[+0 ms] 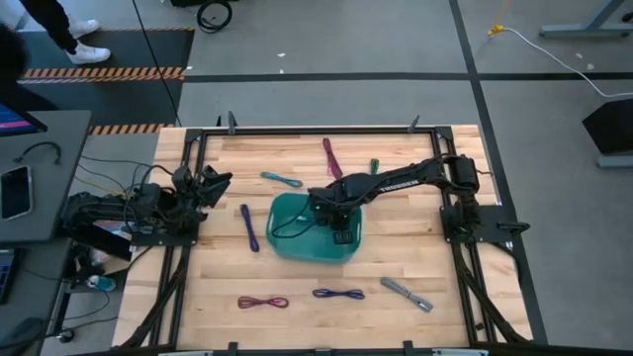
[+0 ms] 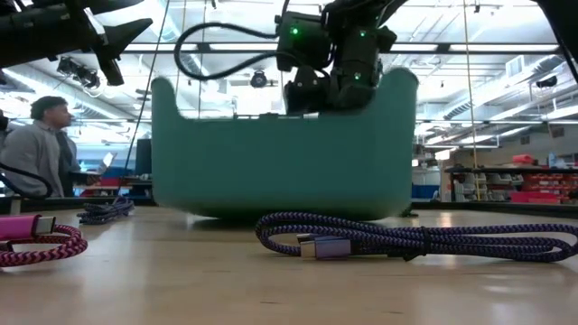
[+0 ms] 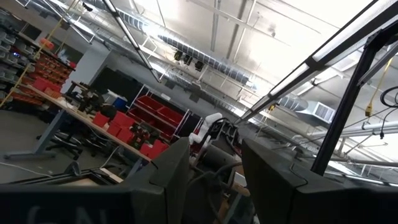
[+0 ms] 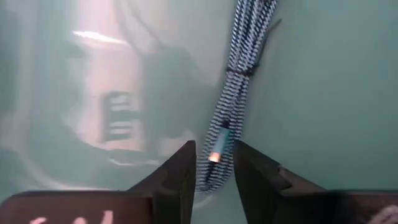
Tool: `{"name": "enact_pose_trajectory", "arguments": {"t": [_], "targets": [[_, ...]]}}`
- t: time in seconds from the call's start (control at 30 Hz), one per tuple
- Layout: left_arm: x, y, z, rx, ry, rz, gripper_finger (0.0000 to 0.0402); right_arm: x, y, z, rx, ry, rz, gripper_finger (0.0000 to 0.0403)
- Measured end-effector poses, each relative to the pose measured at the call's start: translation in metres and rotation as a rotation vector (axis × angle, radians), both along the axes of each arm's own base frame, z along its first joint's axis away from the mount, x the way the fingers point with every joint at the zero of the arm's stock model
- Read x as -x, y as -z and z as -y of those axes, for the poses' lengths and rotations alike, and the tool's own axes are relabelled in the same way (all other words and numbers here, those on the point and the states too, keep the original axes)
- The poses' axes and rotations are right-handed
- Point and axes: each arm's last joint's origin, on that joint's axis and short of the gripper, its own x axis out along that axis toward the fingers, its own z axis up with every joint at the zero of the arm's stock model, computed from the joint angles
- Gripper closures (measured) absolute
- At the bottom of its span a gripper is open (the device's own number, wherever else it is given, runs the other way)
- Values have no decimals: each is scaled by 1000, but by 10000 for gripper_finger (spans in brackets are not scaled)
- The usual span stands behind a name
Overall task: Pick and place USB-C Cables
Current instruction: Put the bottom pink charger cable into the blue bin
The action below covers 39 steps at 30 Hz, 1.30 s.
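Note:
The teal bin (image 1: 297,242) sits mid-table. My right gripper (image 1: 339,231) reaches down into it from the right and is shut on a blue-and-white braided USB-C cable (image 4: 239,68). More bundled cables lie flat on the wood: teal (image 1: 282,179), maroon (image 1: 331,156), green (image 1: 374,166), dark blue (image 1: 248,227), pink-maroon (image 1: 263,302), purple (image 1: 338,294) and grey (image 1: 406,294). My left gripper (image 1: 214,182) waits open at the table's left edge, pointing up at the ceiling in its wrist view. My right gripper pinches the braided cable bundle near its connector end (image 4: 217,149) between the two fingers, coming from above and pointing down into the bin. The bundle runs on past the fingertips along the bin's inner wall (image 4: 311,93). Whether its far end rests on the bin floor cannot be told.
In the low view the purple cable (image 2: 406,239) and the pink-maroon one (image 2: 36,242) lie in front of the bin's wall (image 2: 280,162). A black frame (image 1: 316,130) rims the table. A person (image 2: 45,149) sits beyond the table's left side.

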Motion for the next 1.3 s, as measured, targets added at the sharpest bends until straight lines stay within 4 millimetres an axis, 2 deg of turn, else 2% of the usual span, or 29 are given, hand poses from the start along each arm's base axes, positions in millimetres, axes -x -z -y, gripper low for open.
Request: {"name": "enact_pose_trajectory", "arguments": {"t": [0.2,0.33,0.57,0.8,0.93,1.07,1.17,1.3], "targets": [[0,0,0,0,0,0,248,7,-28,0,-14,35,75,296],[0,0,0,0,0,0,248,14,-56,-4,-64,48,173,296],[-1,3,0,6,-11,-31,248,33,-129,-11,-145,75,517,296],[-3,1,0,59,22,-57,248,77,-206,-3,-182,123,866,296],[-1,-31,2,-26,41,-66,249,106,-236,-1,-179,123,997,296],[-1,-78,6,-147,34,-153,249,130,-258,-1,-181,114,1104,296],[-6,-111,8,-202,45,-293,249,144,-268,-1,-170,121,1144,296],[-23,-137,11,-171,100,-588,249,156,-275,-1,-153,134,1178,296]]}}
